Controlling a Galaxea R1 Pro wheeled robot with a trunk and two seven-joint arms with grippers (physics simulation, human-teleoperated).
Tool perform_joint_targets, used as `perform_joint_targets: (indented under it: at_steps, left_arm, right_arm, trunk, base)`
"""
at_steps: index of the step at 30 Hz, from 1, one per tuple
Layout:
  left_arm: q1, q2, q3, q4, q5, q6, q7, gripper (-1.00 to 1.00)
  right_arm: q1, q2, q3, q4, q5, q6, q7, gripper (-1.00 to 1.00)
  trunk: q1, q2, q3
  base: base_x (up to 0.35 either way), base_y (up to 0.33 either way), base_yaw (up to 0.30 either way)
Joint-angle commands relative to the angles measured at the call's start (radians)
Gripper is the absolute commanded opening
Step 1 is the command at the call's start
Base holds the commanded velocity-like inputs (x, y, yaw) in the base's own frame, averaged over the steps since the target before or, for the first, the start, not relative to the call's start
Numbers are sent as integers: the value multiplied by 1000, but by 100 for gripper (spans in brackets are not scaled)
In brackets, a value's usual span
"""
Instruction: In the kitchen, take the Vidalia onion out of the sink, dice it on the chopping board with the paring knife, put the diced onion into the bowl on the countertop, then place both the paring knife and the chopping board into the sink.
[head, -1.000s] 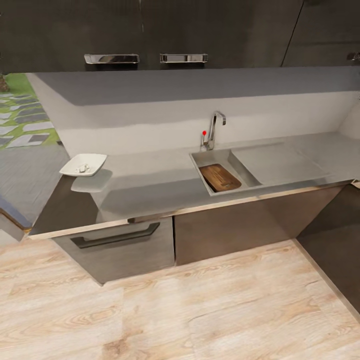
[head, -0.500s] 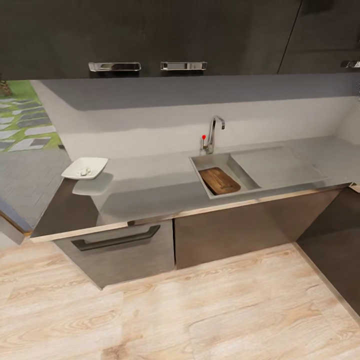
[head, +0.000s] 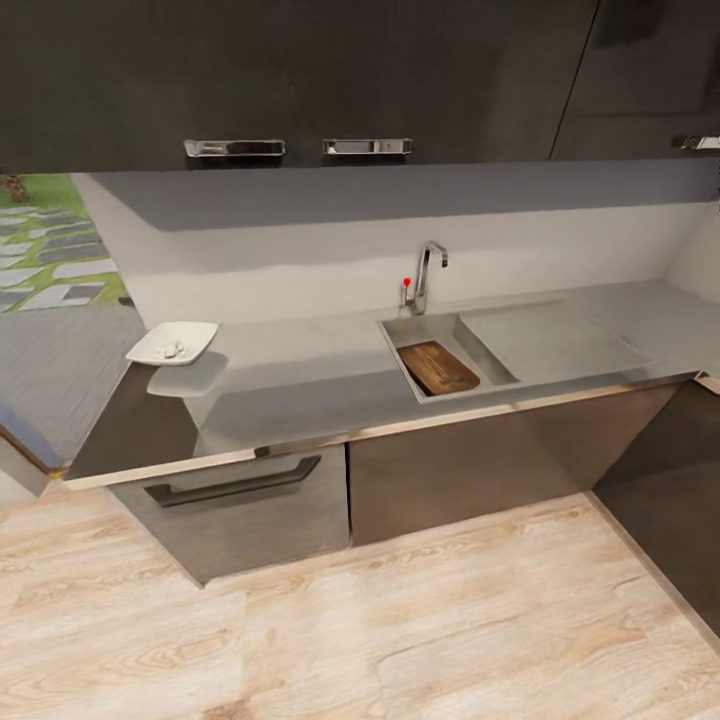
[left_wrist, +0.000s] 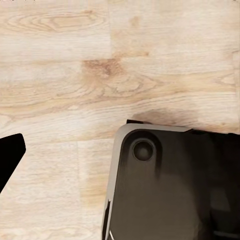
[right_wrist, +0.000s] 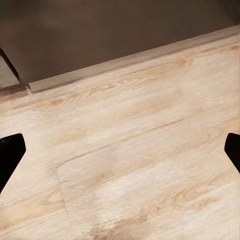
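Observation:
The sink (head: 472, 342) is set into the grey countertop (head: 300, 372), with its chrome faucet (head: 428, 268) and red knob (head: 407, 283) behind it. Inside the basin lies the dark-brown chopping board (head: 438, 368). The white bowl (head: 173, 343) stands at the countertop's left end with small pale pieces in it. The paring knife and a whole onion are out of view. My right gripper (right_wrist: 120, 152) is open over the wooden floor, nothing between its fingers. One finger (left_wrist: 10, 155) of my left gripper stands far to the side, over the floor beside my dark base (left_wrist: 170, 190).
Dark wall cabinets with chrome handles (head: 235, 148) hang above the counter. Grey cabinet fronts with a dark bar handle (head: 235, 482) stand under the worktop. Light wooden floor (head: 380, 620) lies between me and the counter. A drainboard (head: 560, 340) sits right of the basin.
The whole head view has shifted: the counter sits slightly lower and smaller in the picture, so the camera has moved. Board and bowl have kept their places.

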Motion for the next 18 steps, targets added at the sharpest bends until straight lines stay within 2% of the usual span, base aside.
perform_joint_targets:
  at_steps: [1, 18]
  left_arm:
    - [0, 0, -1, -1, 10, -1, -5, 100]
    - [0, 0, -1, -1, 10, 0, -5, 100]
  right_arm:
    - [-1, 0, -2, 0, 3, -3, -3, 100]
    - [-1, 1, -4, -8, 4, -4, -2, 100]
  trunk:
    - [1, -1, 0]
    - [1, -1, 27]
  base:
    - [0, 0, 0]
    - [0, 0, 0]
